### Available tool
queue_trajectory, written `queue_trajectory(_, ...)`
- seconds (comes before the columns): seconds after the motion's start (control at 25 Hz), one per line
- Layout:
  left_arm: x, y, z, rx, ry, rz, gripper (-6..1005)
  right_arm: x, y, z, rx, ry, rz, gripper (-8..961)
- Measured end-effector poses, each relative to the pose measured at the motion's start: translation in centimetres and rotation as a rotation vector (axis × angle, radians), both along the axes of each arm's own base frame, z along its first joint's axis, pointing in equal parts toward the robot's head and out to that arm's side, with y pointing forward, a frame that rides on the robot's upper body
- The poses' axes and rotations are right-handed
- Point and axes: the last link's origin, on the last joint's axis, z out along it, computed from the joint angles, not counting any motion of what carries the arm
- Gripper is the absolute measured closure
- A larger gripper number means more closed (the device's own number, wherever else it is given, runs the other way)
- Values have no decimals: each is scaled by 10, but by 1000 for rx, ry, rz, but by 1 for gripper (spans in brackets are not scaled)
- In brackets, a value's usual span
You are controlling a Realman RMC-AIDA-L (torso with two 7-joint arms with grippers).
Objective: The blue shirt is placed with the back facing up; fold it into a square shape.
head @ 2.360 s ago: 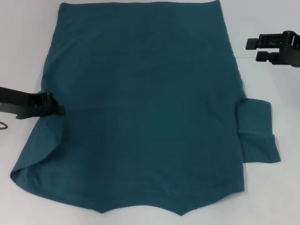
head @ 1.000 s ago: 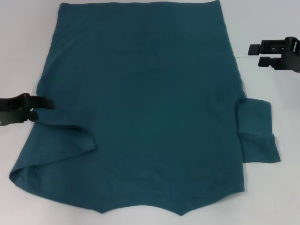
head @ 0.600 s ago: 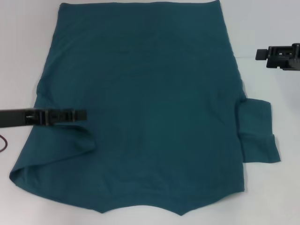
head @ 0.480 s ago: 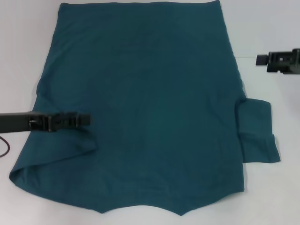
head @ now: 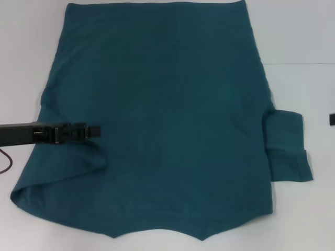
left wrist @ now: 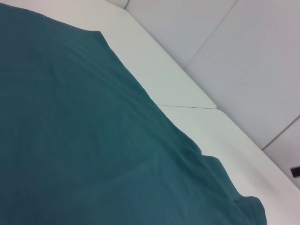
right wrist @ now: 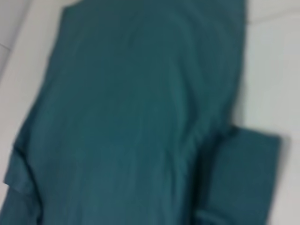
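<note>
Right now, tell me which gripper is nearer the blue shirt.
Left. The left gripper sits over the blue shirt, by its left sleeve fold; the right gripper barely shows at the right edge, off the cloth.

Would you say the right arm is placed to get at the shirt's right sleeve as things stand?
Probably not at once: only a sliver of the right tool shows at the table's edge, apart from the sleeve, though nothing lies between them.

plain dark teal-blue shirt (head: 162,120), white table (head: 298,36), black left pincer (head: 94,130)
</note>
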Motion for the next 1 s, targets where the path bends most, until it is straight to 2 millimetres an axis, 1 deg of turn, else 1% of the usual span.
queue_trajectory(0.16, 1, 2, -1, 3, -1, 0, 373, 11, -10, -5, -23, 10, -40, 376)
queue_trajectory(0.36, 3, 2, -3, 2, -9, -1, 373, 21, -13, -22, -32, 39, -85, 379)
queue_trajectory(0.56, 3, 2, -7, 2, -13, 5, 371, 29, -12, -39, -31, 50, -125, 381)
queue_trajectory(1.0, 1, 3, -12, 18, -11, 23, 373, 34, -7, -64, -10, 42, -160, 387)
